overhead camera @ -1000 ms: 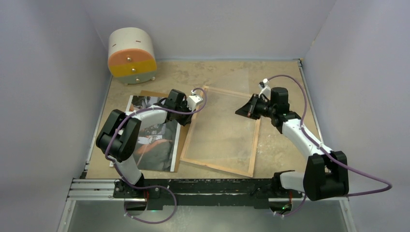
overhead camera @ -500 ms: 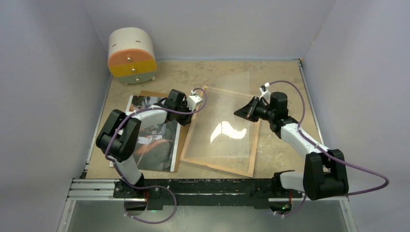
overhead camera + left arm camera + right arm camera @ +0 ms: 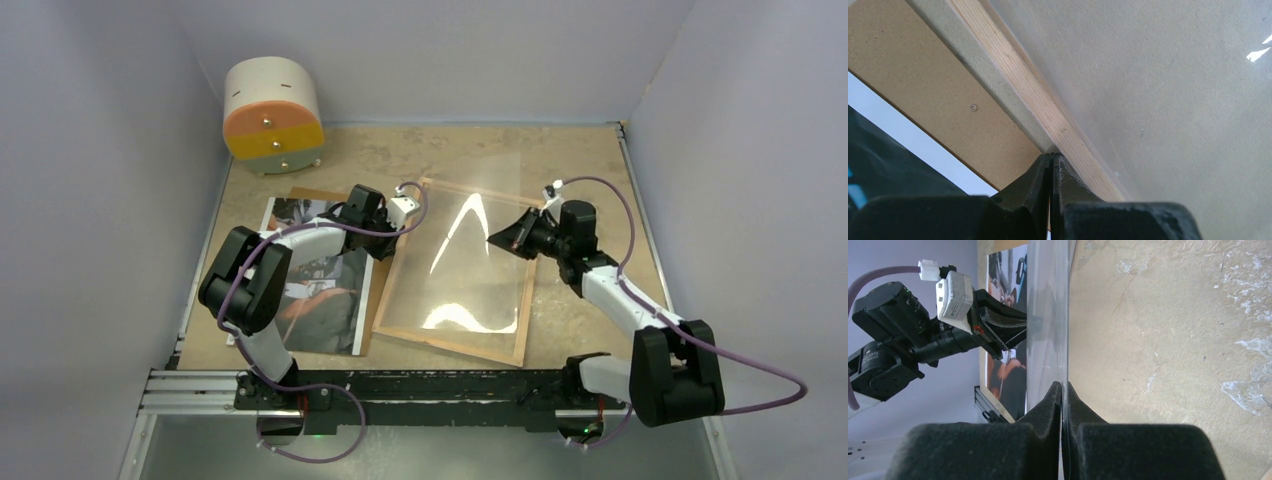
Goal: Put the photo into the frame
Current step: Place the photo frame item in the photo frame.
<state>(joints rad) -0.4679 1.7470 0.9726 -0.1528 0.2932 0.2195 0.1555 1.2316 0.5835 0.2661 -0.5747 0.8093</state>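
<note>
The frame (image 3: 450, 345) lies back-up in the middle of the table, its wooden rim (image 3: 1018, 85) showing. My right gripper (image 3: 492, 237) is shut on the right edge of a clear pane (image 3: 470, 260), which is tilted up over the frame and shows bright glare; the right wrist view shows the jaws (image 3: 1063, 385) pinching the thin pane (image 3: 1048, 315). My left gripper (image 3: 398, 236) is almost shut, its tips (image 3: 1051, 156) against the frame's left rim. The photo (image 3: 320, 290) lies face-up to the left, and also shows in the right wrist view (image 3: 1008, 375).
A brown backing board (image 3: 320, 193) lies under the photo, beside the rim (image 3: 923, 85). A round cream drawer unit (image 3: 272, 115) with orange and yellow fronts stands at the back left. Walls close in on three sides. A metal rail (image 3: 430, 385) runs along the near edge.
My right wrist has shifted slightly nearer, changing the held pane's tilt. The glare on the pane has grown from one bright streak to two. The left arm has not moved.
</note>
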